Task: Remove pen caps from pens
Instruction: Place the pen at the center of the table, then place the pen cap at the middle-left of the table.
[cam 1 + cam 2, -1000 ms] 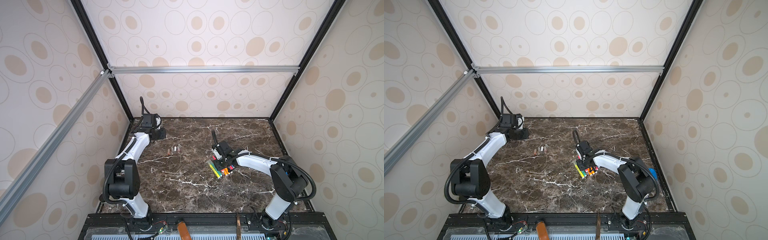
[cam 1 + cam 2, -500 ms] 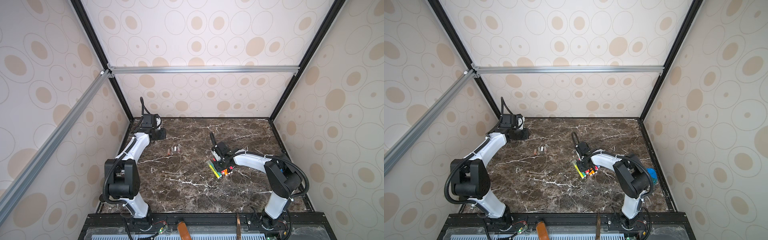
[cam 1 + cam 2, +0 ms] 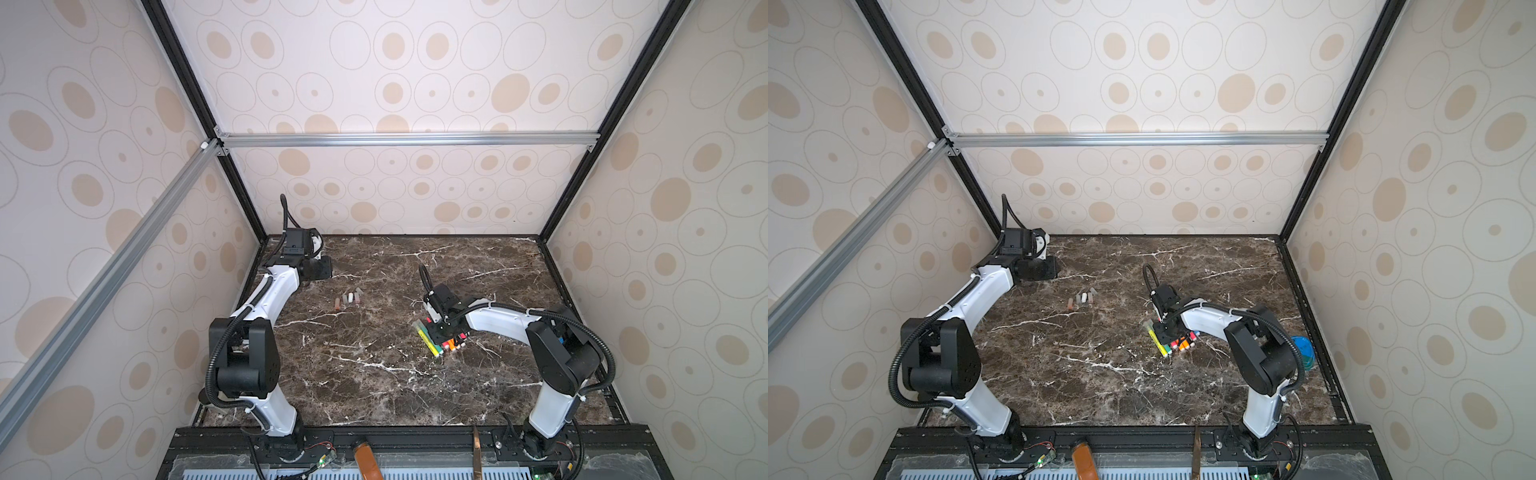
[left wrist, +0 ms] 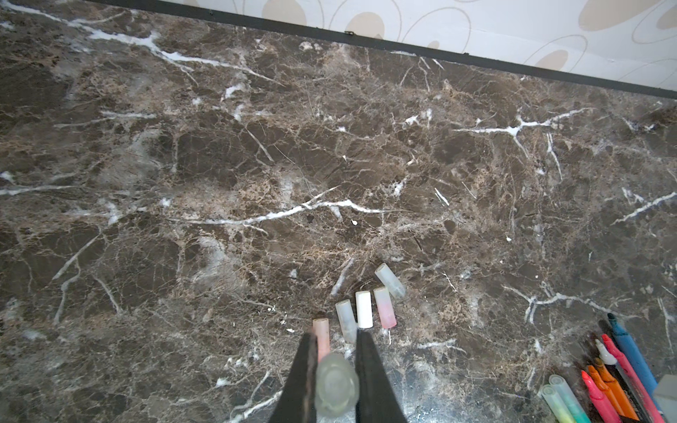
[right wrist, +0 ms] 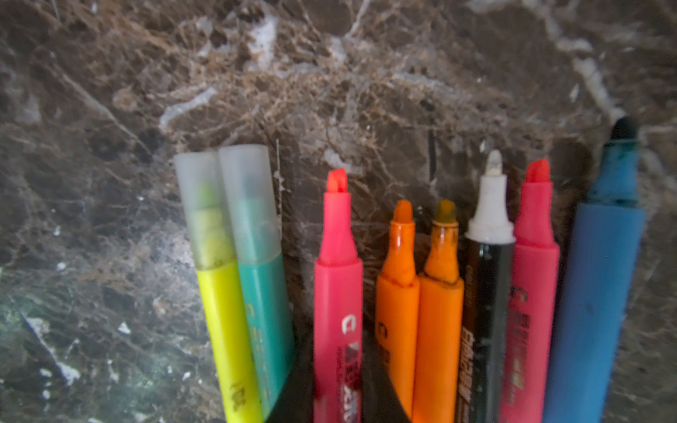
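**Top views.**
- Tabletop (image 3: 374, 374): dark brown marble with white veins, filling the lower middle of the frame.
- Left gripper (image 3: 318, 268): upper left of the tabletop, near the back wall. Its fingers are too small here to judge.
- Pen caps (image 3: 349, 298): a short row lying flat left of centre, just below and right of the left gripper.
- Right gripper (image 3: 441, 330): right of centre, lowered onto the pens (image 3: 444, 344), which lie side by side well apart from the caps.
- Blue round item (image 3: 1302, 351): right edge of the tabletop, partly behind the right arm. It is possibly a dish, but the view is too poor to say.

**Left wrist view.**
- Fingers (image 4: 370, 366): closed on one translucent held cap (image 4: 336, 384), seen end-on.
- Five caps lie on the tabletop beyond the fingertips: reddish, pale grey, white, pink-tinted, and a grey one tilted away from the row.

**Right wrist view.**
- Eight pens side by side.
- The yellow pen (image 5: 219, 311) and green pen (image 5: 263, 311) have their caps on.
- The remaining six are bare-tipped: a pink-red pen (image 5: 337, 293), two orange, one black, a second pink-red and one blue.
- Fingers (image 5: 381, 395): clamped on either side of the first pink-red pen.
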Controlling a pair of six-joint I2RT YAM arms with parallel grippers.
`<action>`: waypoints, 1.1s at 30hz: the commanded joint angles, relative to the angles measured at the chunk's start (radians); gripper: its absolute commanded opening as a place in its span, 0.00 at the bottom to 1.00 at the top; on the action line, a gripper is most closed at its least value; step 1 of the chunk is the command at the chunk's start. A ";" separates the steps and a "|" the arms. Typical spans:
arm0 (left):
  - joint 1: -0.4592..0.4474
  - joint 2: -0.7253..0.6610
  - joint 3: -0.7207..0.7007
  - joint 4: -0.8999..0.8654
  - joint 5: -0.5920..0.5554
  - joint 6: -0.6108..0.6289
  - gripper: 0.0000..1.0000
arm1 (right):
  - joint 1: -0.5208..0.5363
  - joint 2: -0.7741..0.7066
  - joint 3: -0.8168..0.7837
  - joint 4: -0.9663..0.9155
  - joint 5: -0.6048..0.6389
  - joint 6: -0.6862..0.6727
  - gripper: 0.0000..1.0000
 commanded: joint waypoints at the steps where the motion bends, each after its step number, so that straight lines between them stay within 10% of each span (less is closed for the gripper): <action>1: 0.005 0.002 0.002 0.006 0.009 0.028 0.00 | -0.001 -0.035 0.005 -0.046 0.026 0.010 0.20; 33: -0.007 0.081 -0.174 -0.060 -0.068 0.032 0.00 | 0.000 -0.252 0.034 -0.082 -0.022 -0.002 0.31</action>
